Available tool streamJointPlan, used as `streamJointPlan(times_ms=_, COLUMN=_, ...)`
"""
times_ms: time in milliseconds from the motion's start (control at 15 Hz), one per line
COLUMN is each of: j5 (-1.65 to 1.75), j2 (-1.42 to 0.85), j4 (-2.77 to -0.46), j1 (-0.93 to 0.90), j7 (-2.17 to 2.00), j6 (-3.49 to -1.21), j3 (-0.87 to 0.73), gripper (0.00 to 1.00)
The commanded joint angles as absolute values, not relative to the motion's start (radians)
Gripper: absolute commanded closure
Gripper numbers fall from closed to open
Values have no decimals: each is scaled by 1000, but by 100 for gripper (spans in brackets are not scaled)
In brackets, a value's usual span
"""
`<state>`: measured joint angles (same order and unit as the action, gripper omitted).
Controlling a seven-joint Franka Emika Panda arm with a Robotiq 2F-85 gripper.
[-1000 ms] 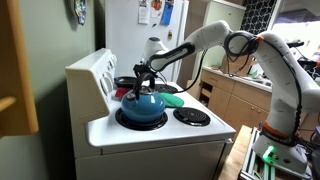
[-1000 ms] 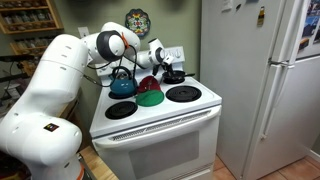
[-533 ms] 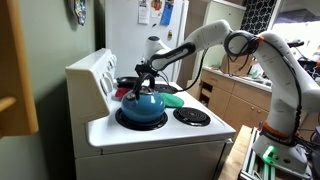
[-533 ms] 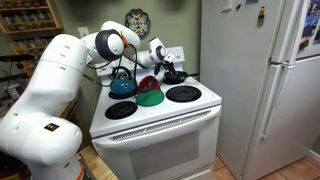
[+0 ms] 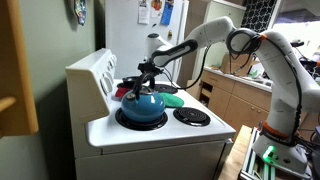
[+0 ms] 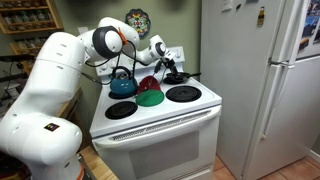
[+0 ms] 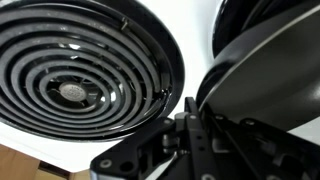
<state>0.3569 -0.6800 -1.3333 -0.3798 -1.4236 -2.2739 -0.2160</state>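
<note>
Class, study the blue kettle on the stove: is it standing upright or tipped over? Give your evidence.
Upright. In both exterior views the blue kettle sits flat on a burner, handle arched above it.

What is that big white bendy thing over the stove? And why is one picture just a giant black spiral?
The bendy thing is a robot arm. At its end sits a gripper, a claw with two fingers.

Two pictures come from cameras standing in the room. They look at the white stove from different spots. The third comes from a tiny camera on the robot's wrist, so everything looks huge. The spiral is a heating coil. The dark curved shape beside it is a black pan.

On the stove stand a blue kettle, a green piece and a red piece, maybe bowls. The pan sits at the back. The gripper is right at the pan, but I cannot tell whether it is squeezing it.
</note>
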Motion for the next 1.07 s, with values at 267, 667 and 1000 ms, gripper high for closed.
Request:
streamJointPlan(times_ms=267, j5=378, j2=-657, j4=-1361, j1=-376, j7=-1472, j6=-2095, j3=-183, gripper=99)
streamJointPlan(times_ms=667, j5=381, j2=-655, j4=-1321, j1=-358, j7=-1487, j6=-2135, j3=-161, gripper=95)
streamJointPlan(times_ms=1000, j5=388, j2=-651, j4=-1328, j1=-360, j7=-1496, j6=-2126, j3=-167, gripper=99)
